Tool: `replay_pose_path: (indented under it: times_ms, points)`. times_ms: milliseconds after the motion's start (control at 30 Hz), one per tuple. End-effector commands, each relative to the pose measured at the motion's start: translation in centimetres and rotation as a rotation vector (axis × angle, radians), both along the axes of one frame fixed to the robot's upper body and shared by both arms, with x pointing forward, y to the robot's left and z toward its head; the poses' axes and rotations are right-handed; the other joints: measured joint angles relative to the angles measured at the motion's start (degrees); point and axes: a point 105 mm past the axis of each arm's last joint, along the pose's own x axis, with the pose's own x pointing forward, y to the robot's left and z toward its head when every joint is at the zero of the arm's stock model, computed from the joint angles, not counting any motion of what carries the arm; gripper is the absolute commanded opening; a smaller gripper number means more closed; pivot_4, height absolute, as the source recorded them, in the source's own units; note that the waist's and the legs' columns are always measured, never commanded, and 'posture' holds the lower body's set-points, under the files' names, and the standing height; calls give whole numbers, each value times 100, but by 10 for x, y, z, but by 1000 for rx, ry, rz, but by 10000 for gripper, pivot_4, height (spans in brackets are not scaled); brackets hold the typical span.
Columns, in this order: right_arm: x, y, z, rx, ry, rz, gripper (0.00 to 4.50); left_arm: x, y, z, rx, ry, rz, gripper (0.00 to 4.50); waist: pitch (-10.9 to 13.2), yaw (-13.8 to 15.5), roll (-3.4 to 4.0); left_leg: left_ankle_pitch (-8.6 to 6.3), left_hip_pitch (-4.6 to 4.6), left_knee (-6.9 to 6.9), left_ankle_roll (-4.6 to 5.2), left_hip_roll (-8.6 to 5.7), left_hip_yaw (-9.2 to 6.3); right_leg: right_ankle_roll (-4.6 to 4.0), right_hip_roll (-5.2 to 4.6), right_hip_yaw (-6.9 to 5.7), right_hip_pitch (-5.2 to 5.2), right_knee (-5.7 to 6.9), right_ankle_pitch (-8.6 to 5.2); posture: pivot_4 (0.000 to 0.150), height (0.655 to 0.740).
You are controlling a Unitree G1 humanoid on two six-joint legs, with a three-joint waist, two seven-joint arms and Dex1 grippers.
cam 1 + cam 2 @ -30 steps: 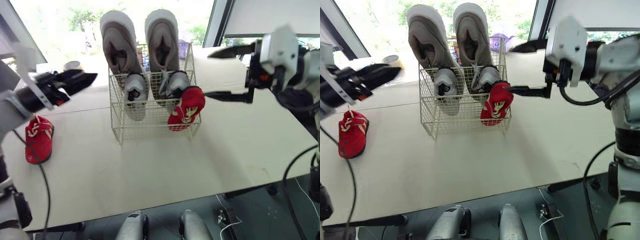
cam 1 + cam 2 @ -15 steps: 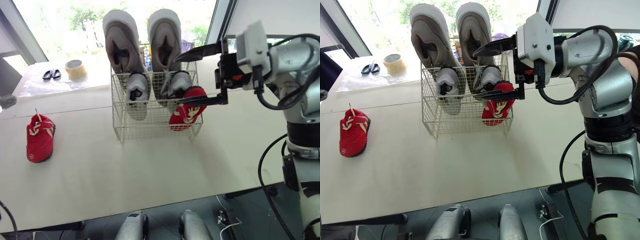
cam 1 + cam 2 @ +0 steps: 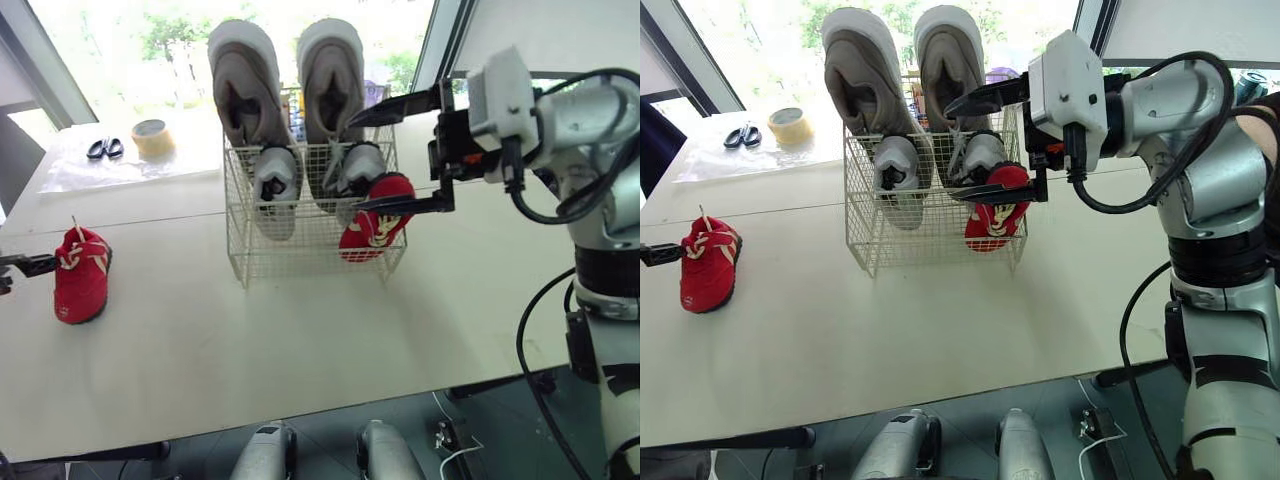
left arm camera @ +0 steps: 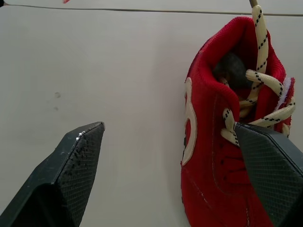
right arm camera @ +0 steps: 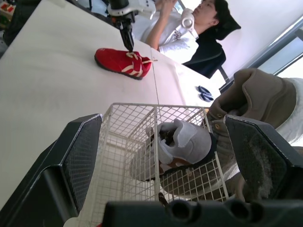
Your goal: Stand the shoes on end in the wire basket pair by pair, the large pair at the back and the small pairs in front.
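A wire basket stands on the bench with a large pair of grey-brown shoes on end at its back. A small grey pair stands upright just in front of them. A red shoe hangs tilted at the basket's front right corner; whether it sits wholly inside the wire cannot be told.

The right gripper hovers at that corner. Its jaws are spread wide and grip nothing, the upper finger level with the large shoes and the lower finger lying across the top of the red shoe.

Well apart, near the bench's left edge, the second red shoe lies flat on its sole, its cream laces loose. The left gripper is down beside it with jaws wide open. One finger is over the shoe's laced upper, the other is over bare bench, and the shoe is not clamped.

Scissors and a roll of tape lie at the bench's far left corner. A seated person shows in the right wrist view beyond the bench.
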Motion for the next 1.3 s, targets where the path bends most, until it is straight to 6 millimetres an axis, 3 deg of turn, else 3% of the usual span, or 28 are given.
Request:
replay_pose_path:
  times_ms: [33,300,400,500,633,667,733,800,867,933,967,1000,1067,1167,1300]
  points:
    - [-16,-4,14,33,-38,11,44537,4,1,-4,26,14,-19,45000,0,-8,0,-4,0,0,7,0,0,0,0,0,0,1,0,1500,7400]
    - [-17,-10,10,19,-37,-43,44537,11,-6,-38,31,108,-45,45000,-2,5,-3,-16,0,8,27,-2,2,0,-1,-3,2,5,0,1500,7400]
    - [-17,-11,10,18,-36,-53,45000,11,-8,-49,38,133,-51,36841,-3,6,0,-16,1,10,28,-3,4,0,-2,-2,2,7,0,1500,7400]
    - [-16,-13,9,12,-37,-67,45000,14,-13,-55,31,143,-68,20673,-8,6,6,-16,3,11,28,-3,4,0,-2,-2,2,11,0,1500,7400]
    - [-15,-14,8,6,-35,-78,45000,21,-23,-55,-3,129,-105,2696,-15,4,18,-16,8,11,29,-2,4,0,-1,-2,5,16,0,1500,7400]
    - [-14,-14,8,4,-35,-82,45000,27,-28,-47,-22,93,-121,663,-15,10,18,-16,8,11,29,-2,4,0,-1,-2,4,17,0,1500,7400]
    - [-12,-15,8,3,-33,-89,45000,40,-40,-26,-65,-1,-176,663,-15,31,17,-16,7,14,29,-2,4,0,-1,-3,6,16,0,1500,7400]
    - [-10,-16,9,6,-30,-95,45000,56,-59,7,-135,-148,-259,663,-9,82,8,-17,2,19,30,-5,2,0,-2,-4,6,15,0,1500,7400]
    - [-7,-17,9,10,-26,-98,45000,67,-89,59,-231,-373,-394,663,2,125,-24,-16,-3,24,30,-4,-3,0,-2,-8,6,14,0,1500,7400]
    - [-5,-20,9,13,-23,-102,45000,67,-114,93,-277,-516,-501,663,19,131,-86,-14,-9,25,26,0,-11,0,-2,-13,4,14,0,1500,7400]
    - [-3,-20,9,14,-22,-103,45000,63,-134,120,-280,-649,-588,663,17,119,-93,-13,-13,26,23,3,-17,0,-3,-15,2,11,0,1500,7400]
    - [-2,-19,9,14,-21,-105,45000,52,-156,146,-292,-773,-677,663,17,104,-93,-10,-14,25,17,3,-16,0,-4,-15,2,9,1,1500,7400]
    - [1,-20,9,13,-19,-108,45000,32,-185,177,-342,-933,-764,663,16,75,-94,1,-16,23,-6,-2,-10,1,-24,-11,2,6,1,1500,7400]
    - [5,-20,9,7,-21,-111,45000,9,-214,202,-439,-1099,-839,663,16,-5,-92,0,-16,16,-5,-5,-6,1,-26,-10,0,3,2,1500,7400]
    - [8,-18,9,-4,-25,-112,45000,-7,-249,203,-426,-1137,-877,663,16,-56,-89,6,-8,11,-15,2,-6,1,-18,-4,-9,5,1,1500,7400]
